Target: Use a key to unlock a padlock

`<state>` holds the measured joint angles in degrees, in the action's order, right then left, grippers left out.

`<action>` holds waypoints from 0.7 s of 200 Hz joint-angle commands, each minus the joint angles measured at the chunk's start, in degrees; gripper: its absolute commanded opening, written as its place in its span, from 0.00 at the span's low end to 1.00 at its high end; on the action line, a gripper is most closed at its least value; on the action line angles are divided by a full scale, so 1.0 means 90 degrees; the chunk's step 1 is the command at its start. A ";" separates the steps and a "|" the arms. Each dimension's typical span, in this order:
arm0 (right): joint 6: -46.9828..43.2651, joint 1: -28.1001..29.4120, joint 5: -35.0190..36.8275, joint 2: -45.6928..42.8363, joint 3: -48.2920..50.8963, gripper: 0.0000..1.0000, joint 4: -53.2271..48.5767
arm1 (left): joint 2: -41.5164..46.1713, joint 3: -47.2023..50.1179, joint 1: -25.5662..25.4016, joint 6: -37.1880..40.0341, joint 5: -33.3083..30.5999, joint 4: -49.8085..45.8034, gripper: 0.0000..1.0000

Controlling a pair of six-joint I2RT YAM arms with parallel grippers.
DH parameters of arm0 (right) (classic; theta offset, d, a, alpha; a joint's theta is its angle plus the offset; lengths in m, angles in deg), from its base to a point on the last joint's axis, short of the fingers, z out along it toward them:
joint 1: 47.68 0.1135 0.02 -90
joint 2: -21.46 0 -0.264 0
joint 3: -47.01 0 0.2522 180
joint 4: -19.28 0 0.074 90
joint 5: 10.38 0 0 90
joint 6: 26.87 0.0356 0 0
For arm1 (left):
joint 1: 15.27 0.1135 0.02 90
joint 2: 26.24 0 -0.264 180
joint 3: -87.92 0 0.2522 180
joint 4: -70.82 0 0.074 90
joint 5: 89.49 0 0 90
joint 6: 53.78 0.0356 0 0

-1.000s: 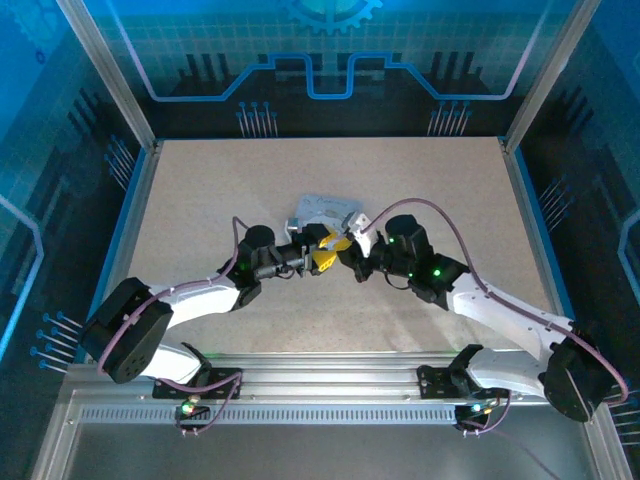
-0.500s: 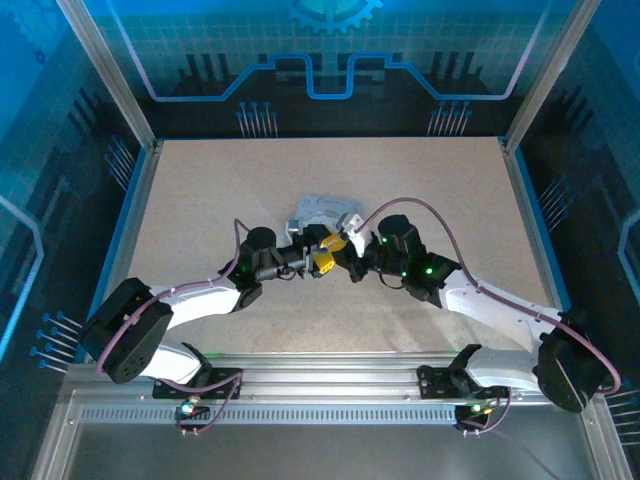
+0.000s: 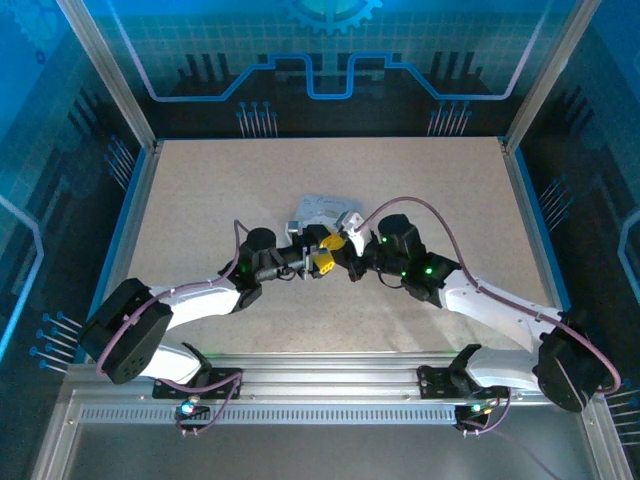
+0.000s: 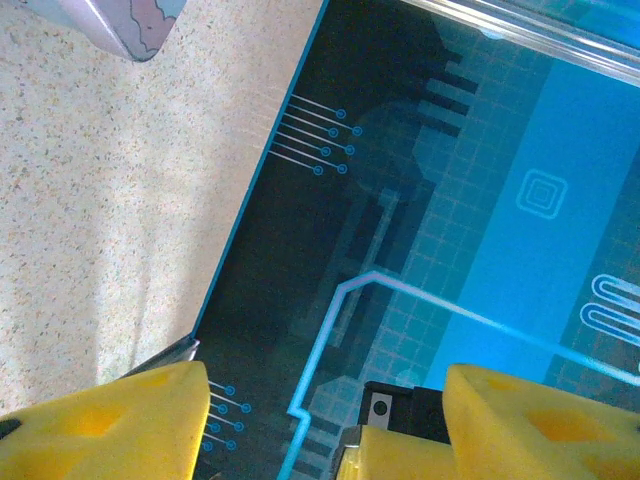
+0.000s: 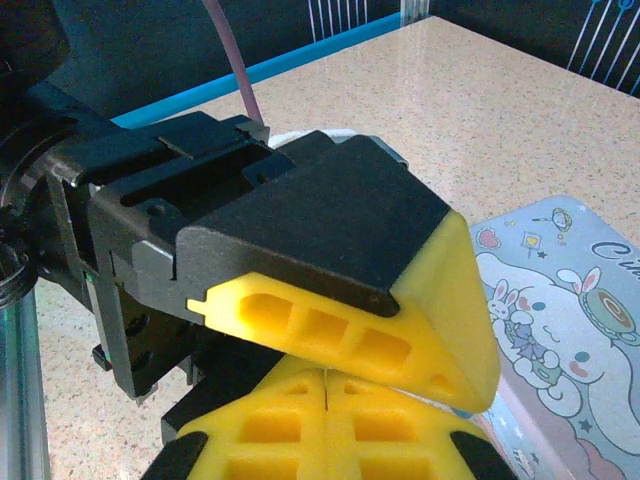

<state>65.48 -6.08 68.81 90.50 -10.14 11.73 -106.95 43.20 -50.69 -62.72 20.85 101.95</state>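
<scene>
My two grippers meet in mid-table just in front of the pale blue tin [image 3: 322,212]. The left gripper [image 3: 322,262] is open. In the left wrist view its yellow fingers [image 4: 110,420] stand far apart at the bottom corners, with the right gripper's yellow tip [image 4: 400,452] and black mount between them. The right gripper [image 3: 338,245] is shut, and in the right wrist view its pads [image 5: 290,425] press together along a thin seam. One left finger [image 5: 380,340] lies across just above them. The padlock and the key are hidden from me.
The tin with its white cartoon figure lies at the right of the right wrist view [image 5: 560,300], and one of its corners [image 4: 120,25] is at the top left of the left wrist view. Blue-edged enclosure walls [image 3: 140,190] border the speckled table [image 3: 200,190].
The right gripper has moved slightly left, closer in against the left gripper. Over the last half second almost nothing has shifted.
</scene>
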 commanded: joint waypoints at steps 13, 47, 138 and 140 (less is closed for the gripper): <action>0.0129 0.0084 0.0074 0.0015 -0.0029 0.00 0.0212 | 0.0188 0.0122 -0.0039 -0.0027 -0.0106 0.0152 0.60; 0.0149 0.0077 0.0161 -0.0111 0.0090 0.00 0.0171 | 0.0198 0.0172 -0.0046 -0.0056 -0.0169 0.0155 0.55; 0.0217 0.0079 0.0263 -0.0337 0.0290 0.00 0.0187 | 0.0207 0.0216 -0.0043 -0.0026 -0.0238 0.0108 0.38; 0.0220 0.0080 0.0263 -0.0337 0.0291 0.00 0.0188 | 0.0208 0.0217 -0.0047 -0.0029 -0.0238 0.0103 0.37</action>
<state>66.77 -6.06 70.60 88.53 -8.15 12.06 -106.40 44.38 -50.69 -62.87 19.56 102.38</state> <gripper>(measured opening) 0.057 0.405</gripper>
